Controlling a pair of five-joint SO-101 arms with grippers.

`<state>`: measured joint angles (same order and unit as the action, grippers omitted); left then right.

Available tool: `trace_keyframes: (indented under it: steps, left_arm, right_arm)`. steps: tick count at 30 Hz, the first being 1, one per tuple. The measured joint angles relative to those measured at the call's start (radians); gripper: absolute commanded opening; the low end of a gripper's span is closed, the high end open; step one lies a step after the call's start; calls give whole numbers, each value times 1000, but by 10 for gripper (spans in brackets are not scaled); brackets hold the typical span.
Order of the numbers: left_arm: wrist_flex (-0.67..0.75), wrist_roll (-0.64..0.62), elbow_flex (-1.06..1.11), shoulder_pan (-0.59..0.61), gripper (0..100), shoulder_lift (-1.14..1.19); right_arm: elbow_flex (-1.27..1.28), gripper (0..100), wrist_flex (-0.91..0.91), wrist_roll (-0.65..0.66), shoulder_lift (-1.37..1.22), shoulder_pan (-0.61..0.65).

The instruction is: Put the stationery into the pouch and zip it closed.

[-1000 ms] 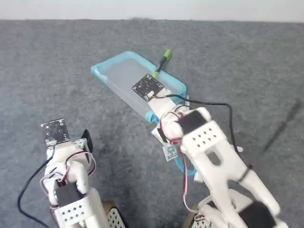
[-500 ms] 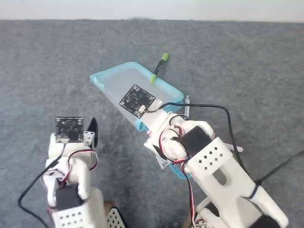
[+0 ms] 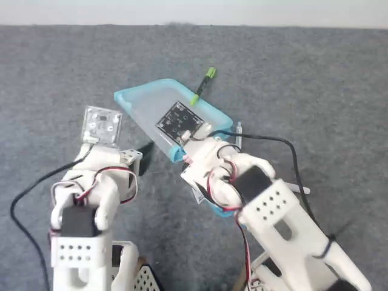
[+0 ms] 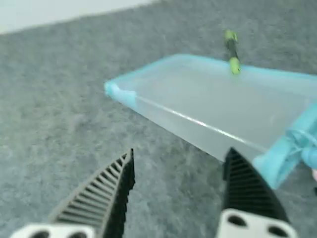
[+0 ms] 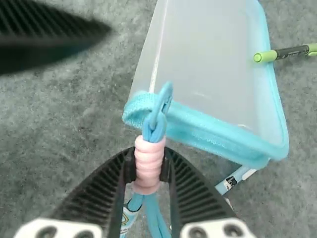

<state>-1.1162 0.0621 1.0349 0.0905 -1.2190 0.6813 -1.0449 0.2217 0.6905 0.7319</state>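
The translucent pouch [image 3: 151, 108] with blue trim lies on the grey carpet, one corner near both arms. A green pen [image 3: 203, 83] rests across its far edge, tip over the pouch [image 5: 208, 64]. My right gripper [image 5: 147, 154] is shut on the pink zipper pull [image 5: 147, 171] at the pouch's near corner, also seen from above as the right gripper [image 3: 185, 159]. My left gripper [image 4: 178, 168] hangs open just short of the pouch [image 4: 213, 104], with the pen [image 4: 232, 52] beyond it. From above, the left gripper [image 3: 144, 157] sits just left of that corner.
A white pen-like stick [image 3: 298, 190] and a thin white rod [image 3: 238, 130] lie partly under the right arm. A paper tag [image 3: 200, 195] hangs by the blue cord. Open carpet surrounds the pouch to the left and behind.
The left arm swung forward and rightward until its open fingers were just short of the pouch's side. The right arm, holding the zipper pull, shifted left and the pouch slid slightly with it.
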Motion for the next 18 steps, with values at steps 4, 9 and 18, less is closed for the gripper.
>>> trace_keyframes:
  steps: [4,9,18]
  left_arm:
    - [-48,-2,-2,-14,333,-95]
    - [-74,41,61,-18,334,-319]
    - [-77,68,97,-155,334,-364]
  right_arm:
    - [69,6,12,0,144,-2]
    - [110,6,12,0,245,-2]
    - [110,6,12,6,209,8]
